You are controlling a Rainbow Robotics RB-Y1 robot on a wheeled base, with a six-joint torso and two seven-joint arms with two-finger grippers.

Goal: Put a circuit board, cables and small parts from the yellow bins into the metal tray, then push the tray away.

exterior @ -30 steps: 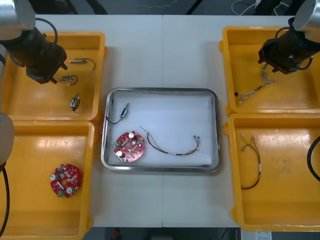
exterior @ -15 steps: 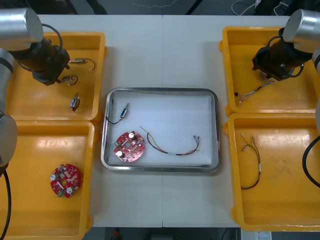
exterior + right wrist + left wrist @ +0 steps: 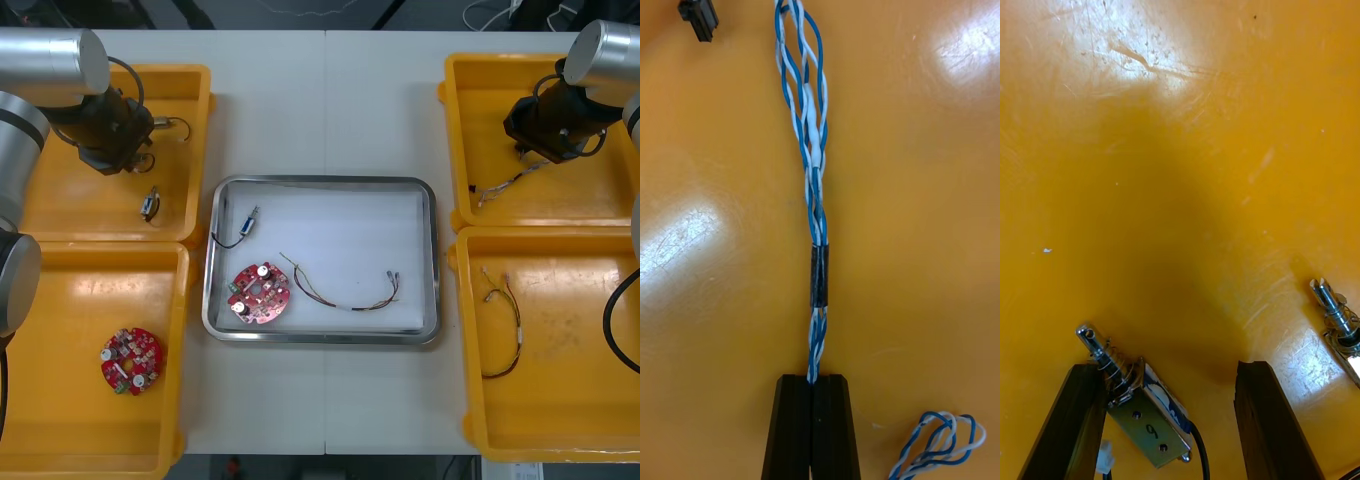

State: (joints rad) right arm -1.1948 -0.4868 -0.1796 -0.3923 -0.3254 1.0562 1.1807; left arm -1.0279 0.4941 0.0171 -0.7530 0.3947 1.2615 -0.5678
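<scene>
Shifted toward tray (image 3: 320,182): left claw (image 3: 1166,375), jaws apart around part (image 3: 1142,412); right claw (image 3: 811,382) clamped on cable (image 3: 816,187). Tray holds board (image 3: 260,293), red-yellow cable (image 3: 340,297), another part (image 3: 250,218); push pending.

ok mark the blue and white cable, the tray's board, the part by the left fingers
blue and white cable (image 3: 813,161): right wrist view, twisted strands
circuit board (image 3: 260,293): front view, middle
small metal part (image 3: 1145,421): left wrist view, metal body

You've got: bins (image 3: 60,205) yellow | tray (image 3: 320,181) silver rim, white inside | boards (image 3: 260,293) red | cable (image 3: 814,172) twisted blue-and-white, black band | table (image 3: 325,110) white
</scene>
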